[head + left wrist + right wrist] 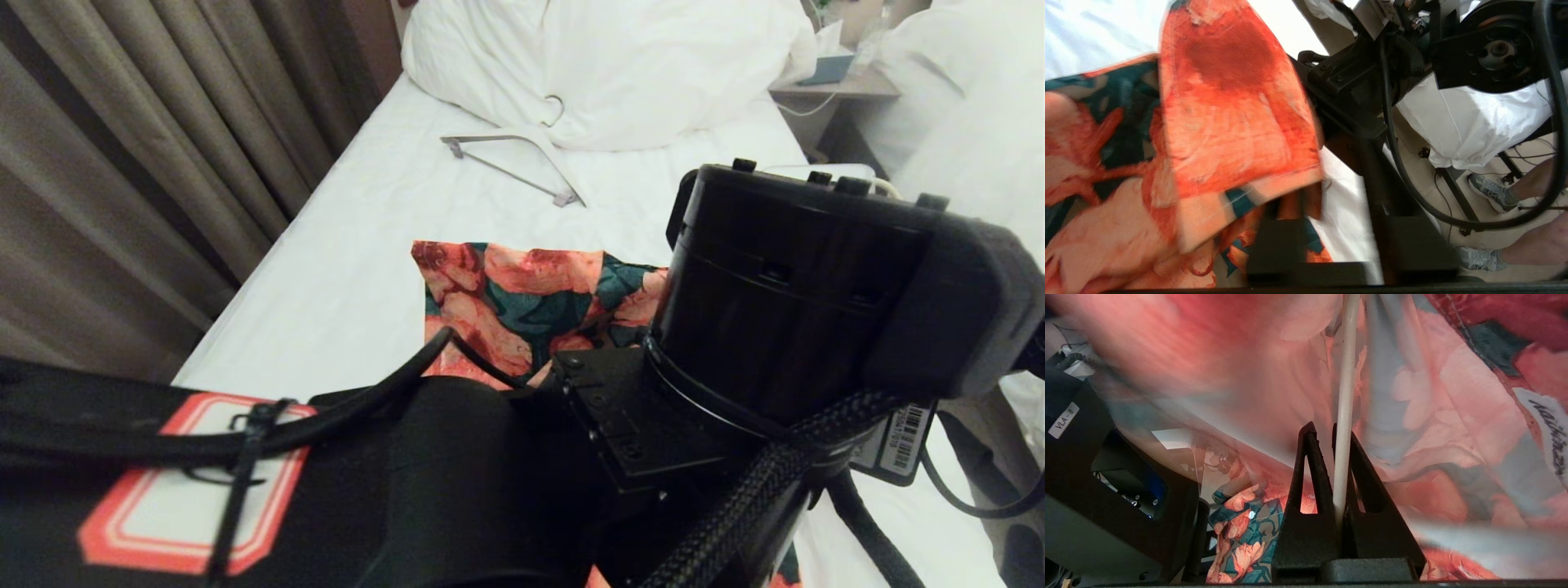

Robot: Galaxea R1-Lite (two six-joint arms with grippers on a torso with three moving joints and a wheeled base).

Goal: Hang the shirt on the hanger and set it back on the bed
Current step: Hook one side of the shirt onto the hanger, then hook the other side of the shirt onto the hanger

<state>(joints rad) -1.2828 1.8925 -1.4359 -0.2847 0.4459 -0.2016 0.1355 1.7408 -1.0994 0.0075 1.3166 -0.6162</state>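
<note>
Head view shows you the floral shirt (522, 306) lying on the bed (343, 269). Left wrist view: your left gripper (1345, 241) stands parted beside the cloth. Right wrist view: your right gripper (1333, 465) pinches the thin cream hanger (1346, 396) under the shirt.

- You've got both arms (735, 327) blocking most of the shirt (522, 302) on the bed (343, 269).
- Thicker white hanger (522, 159) lies nr pillows (604, 65).

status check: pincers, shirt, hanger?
Right pincer shut on hanger, inside shirt. Left pincer open beside shirt. Arms block head view.
</note>
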